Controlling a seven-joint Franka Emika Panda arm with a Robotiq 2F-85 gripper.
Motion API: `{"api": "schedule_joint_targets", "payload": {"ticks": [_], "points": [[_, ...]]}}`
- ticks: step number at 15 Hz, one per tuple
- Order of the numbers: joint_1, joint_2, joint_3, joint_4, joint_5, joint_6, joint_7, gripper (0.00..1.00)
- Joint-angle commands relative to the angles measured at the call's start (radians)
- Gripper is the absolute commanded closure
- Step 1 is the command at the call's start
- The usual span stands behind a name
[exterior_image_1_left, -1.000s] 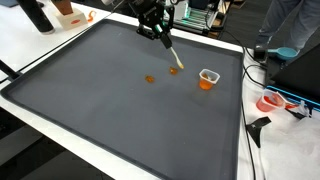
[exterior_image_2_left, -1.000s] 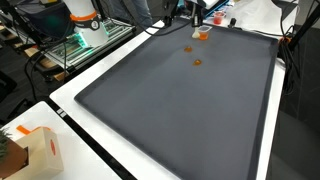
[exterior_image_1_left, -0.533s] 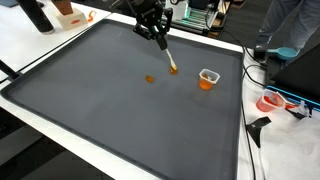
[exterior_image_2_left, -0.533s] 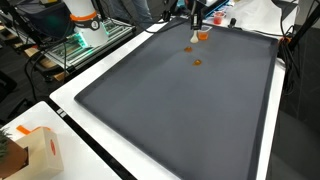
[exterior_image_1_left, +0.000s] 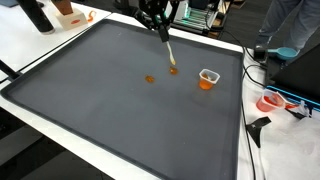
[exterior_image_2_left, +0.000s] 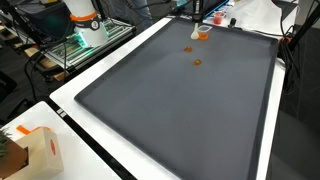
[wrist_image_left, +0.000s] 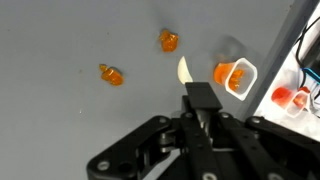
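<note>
Overhead, the gripper (exterior_image_1_left: 157, 20) hangs above the far part of the dark grey mat (exterior_image_1_left: 90, 110), its claw clenched on the handle of a pale spoon (exterior_image_1_left: 167, 50) that slants down towards the mat. In the wrist view the gripper (wrist_image_left: 201, 98) comes in from the bottom edge with its two fingers (wrist_image_left: 199, 95) pressed together on the spoon (wrist_image_left: 184, 70), whose cream bowl sticks out just past them. The tip of the spoon is just over one small orange piece (exterior_image_1_left: 173, 70); whether it touches cannot be told. A second orange piece (exterior_image_1_left: 151, 78) lies near it, a little further towards the middle of the mat. Both pieces show in the wrist view too, one (wrist_image_left: 169, 40) near the top and one (wrist_image_left: 110, 74) well off to the side. A small clear plastic cup (exterior_image_1_left: 207, 79) with orange filling stands upright near the edge of the mat, beside the spoon tip but apart from it, and shows just beside the spoon bowl in the wrist view (wrist_image_left: 237, 77). In an exterior view the cup (exterior_image_2_left: 201, 34) sits close to the mat's far edge, off to the side of the gripper (exterior_image_2_left: 195, 9).
</note>
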Motion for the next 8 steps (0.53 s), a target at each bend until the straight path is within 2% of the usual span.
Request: {"api": "schedule_joint_targets", "payload": {"ticks": [1, 8], "points": [[0.023, -0.054, 0.006, -0.019, -0.084, -0.006, 0.095, 0.97], [0.068, -0.104, 0.019, 0.016, -0.239, -0.041, 0.233, 0.97]]}}
